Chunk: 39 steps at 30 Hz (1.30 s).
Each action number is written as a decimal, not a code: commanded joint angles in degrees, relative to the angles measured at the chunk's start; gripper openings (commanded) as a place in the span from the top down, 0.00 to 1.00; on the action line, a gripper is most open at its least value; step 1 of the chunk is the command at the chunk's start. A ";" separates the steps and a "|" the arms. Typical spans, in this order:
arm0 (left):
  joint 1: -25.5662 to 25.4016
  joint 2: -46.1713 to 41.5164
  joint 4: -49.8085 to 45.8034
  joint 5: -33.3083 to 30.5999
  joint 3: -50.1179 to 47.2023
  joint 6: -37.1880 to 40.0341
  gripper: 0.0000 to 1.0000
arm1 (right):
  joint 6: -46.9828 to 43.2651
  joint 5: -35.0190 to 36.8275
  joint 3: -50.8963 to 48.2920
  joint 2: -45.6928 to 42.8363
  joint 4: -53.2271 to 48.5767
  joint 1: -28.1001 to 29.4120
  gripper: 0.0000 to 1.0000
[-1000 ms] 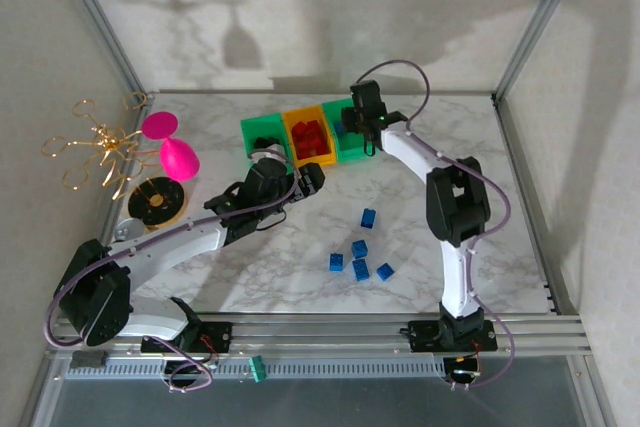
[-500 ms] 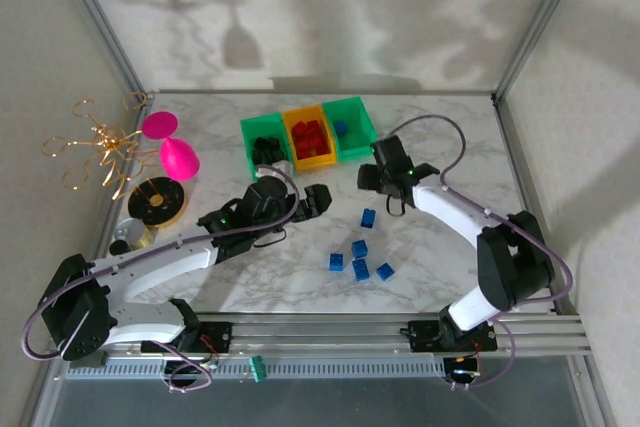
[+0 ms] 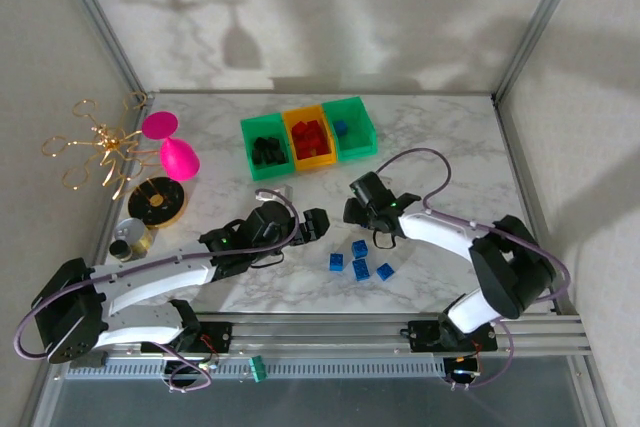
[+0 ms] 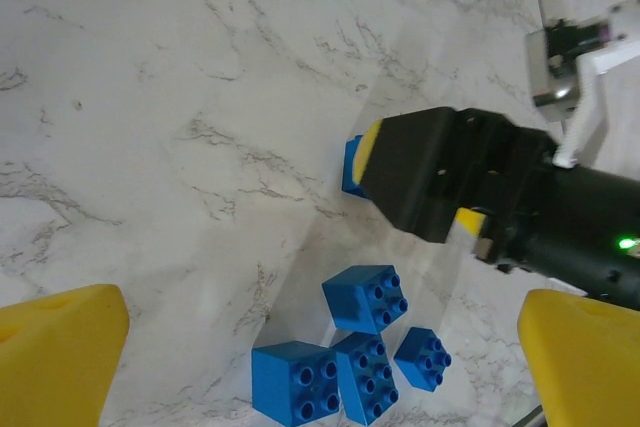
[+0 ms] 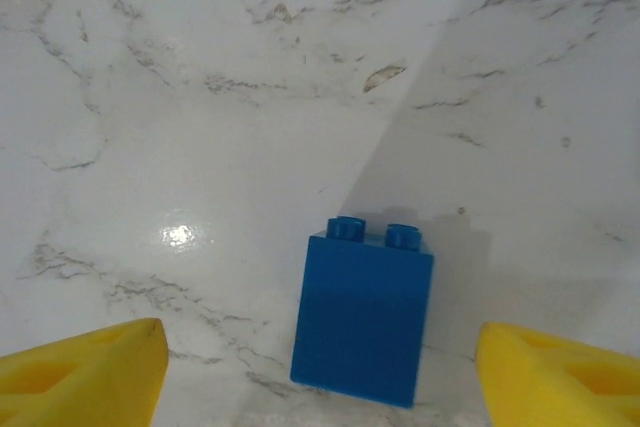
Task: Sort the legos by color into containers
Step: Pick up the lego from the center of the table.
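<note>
Legos: small red, blue and black bricks. Some are in the bins and some blue ones lie on the white marble table (image 3: 450, 147).
Lone blue brick: it (image 5: 365, 322) stands on the table right between the right fingers (image 5: 90, 362), with two bumps on the side turned away from the camera. A gap shows on each side of it. From the left wrist camera just a corner of it (image 4: 350, 162) peeks out behind the black gripper.
Four blue bricks: they (image 3: 360, 262) sit bunched close together near the front of the table, just in front of the right gripper and between the two arms.
Bins: three bins joined in a row at the far side of the table.
Left green bin: it (image 3: 247, 142) has black bricks (image 3: 266, 150) in it.
Orange-yellow bin: it (image 3: 291, 127) has red bricks (image 3: 310, 137) in it.
Right green bin: it (image 3: 367, 129) has one blue piece (image 3: 341, 128) in it.
Left gripper: it (image 3: 316, 224) hangs well above the table, to the left of the four blue bricks. The left fingers (image 4: 60, 357) are spread wide and hold nothing.
Right gripper: it (image 3: 358, 209) is down over the lone blue brick. Its fingers are apart, one on each side of the brick, and they do not squeeze it.
Other things: a pink goblet toy (image 3: 178, 155), a gold wire stand (image 3: 100, 145) and a round black-and-gold disc (image 3: 158, 200) sit on the left side of the table.
</note>
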 commanded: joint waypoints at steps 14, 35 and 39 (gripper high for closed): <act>-0.75 -0.44 0.29 -3.65 -0.78 -1.29 0.00 | -0.11 8.32 4.70 8.73 0.94 0.45 0.54; 2.34 1.37 -1.44 -3.92 6.02 2.45 0.00 | -12.70 6.97 11.72 3.73 1.76 -6.17 0.72; 4.27 2.73 -1.33 -3.83 8.19 3.08 0.00 | -16.55 6.19 16.89 6.68 3.34 -8.90 0.72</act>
